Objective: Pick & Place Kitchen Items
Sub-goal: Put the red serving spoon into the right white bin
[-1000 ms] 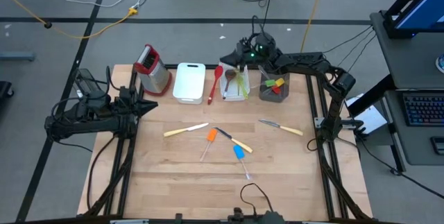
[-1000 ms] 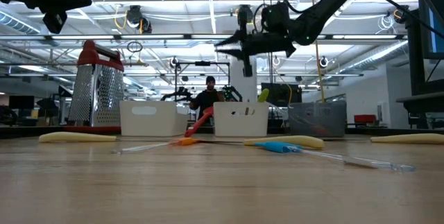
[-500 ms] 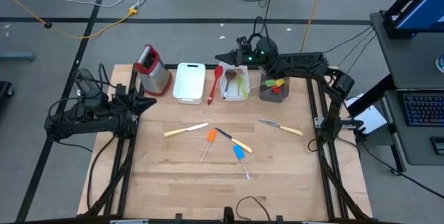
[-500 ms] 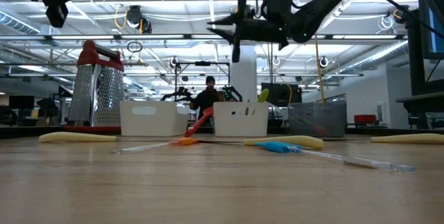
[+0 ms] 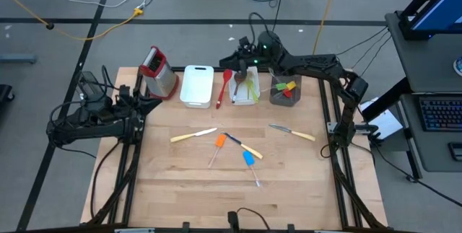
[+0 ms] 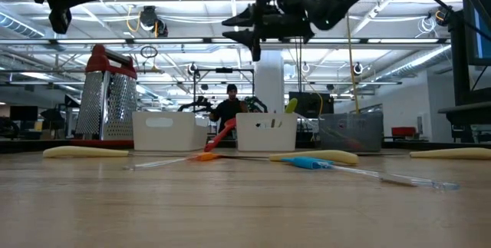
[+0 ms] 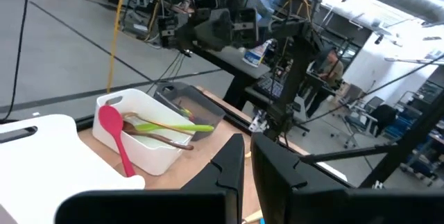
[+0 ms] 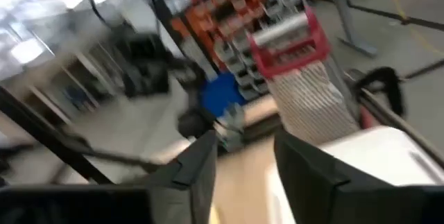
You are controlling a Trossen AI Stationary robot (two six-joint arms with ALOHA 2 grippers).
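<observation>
The right gripper (image 5: 240, 47) hangs high above the bin (image 5: 244, 89) of spoons, fingers (image 8: 198, 165) parted and empty. The loose utensils lie well forward of it mid-surface; the nearest knife (image 5: 292, 131) lies slantwise. The left gripper (image 5: 151, 107) waits at the left edge, fingers shut, empty. No writing is legible.

No legible text or labels anywhere.

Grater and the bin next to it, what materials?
Grater: looks like bare metal, grey perforated faces with a sheen, under a glossy red top, likely plastic. White bin: probably plastic, smooth opaque white walls with rounded corners; matte or gloss is hard to tell.
</observation>
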